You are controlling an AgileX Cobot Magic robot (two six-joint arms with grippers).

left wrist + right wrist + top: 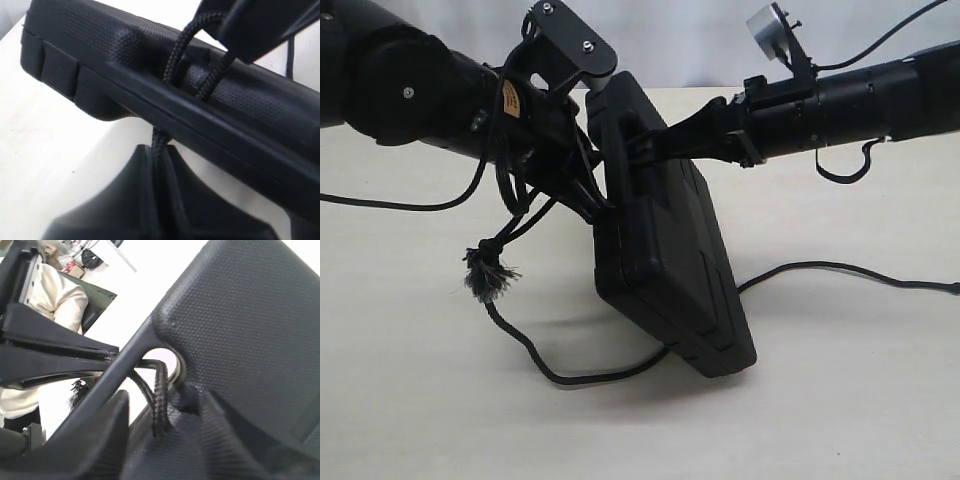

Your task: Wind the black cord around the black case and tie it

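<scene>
**Item: flat rectangular matte black plastic case** [670,260]. It stands centre frame in the exterior view, tilted, with its lower corner on the pale worktop [840,400] and its handle end raised between the two arms. It is not lying flat.

**Item: long thin black braided cord** [535,350]. The frayed grey tuft [490,272] hangs left of the case. From there the cord drops, curves along the worktop and passes under the case's lower corner. It reappears on the right and trails to the right frame edge. Near the top, strands run through the cut-out handle slot [162,356] and across the case's edge. No finished knot is visible.

**Risks.**
- The case appears to rest on one corner, so it could topple or slide if its support at the top gives way.
- The lower run of cord lies slack, so a pull could slip it off the corner and undo the wrap.
- The strands in the slot sit close to the moulded rim, so a closing hand might catch plastic rather than cord.

**Left hand** [157,150]. It reaches in from the upper left of the exterior view. The jaws are closed, with a single strand of cord pinched between them just beside the case's edge.

**Right hand** [165,405]. It reaches in from the upper right to the handle slot. The jaws stand partly apart, wider than the cord. Strands lie between them, but no firm pinch shows, and it cannot be told whether the fingers touch the case.
</scene>
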